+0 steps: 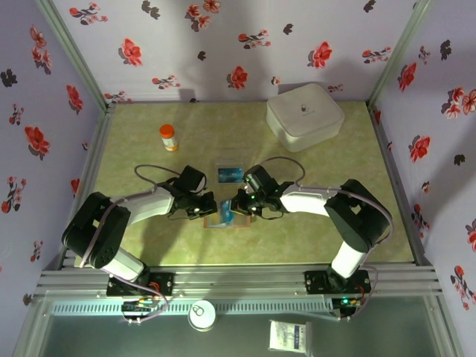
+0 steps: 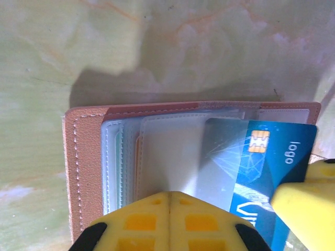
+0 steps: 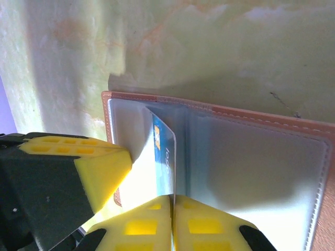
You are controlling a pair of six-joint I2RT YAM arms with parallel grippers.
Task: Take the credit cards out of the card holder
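Your left gripper (image 2: 170, 201) has its jaws pressed fully together, tips at the clear sleeves of the open card holder (image 2: 86, 157). The holder lies at the lower centre of the top view, between both grippers. Your right gripper (image 3: 172, 201) is closing on the edge of a blue card (image 3: 163, 151) that stands partly out of its sleeve.

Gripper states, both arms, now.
Left gripper: shut, apparently pinching a clear sleeve of the card holder.
Right gripper: closing on the blue credit card.
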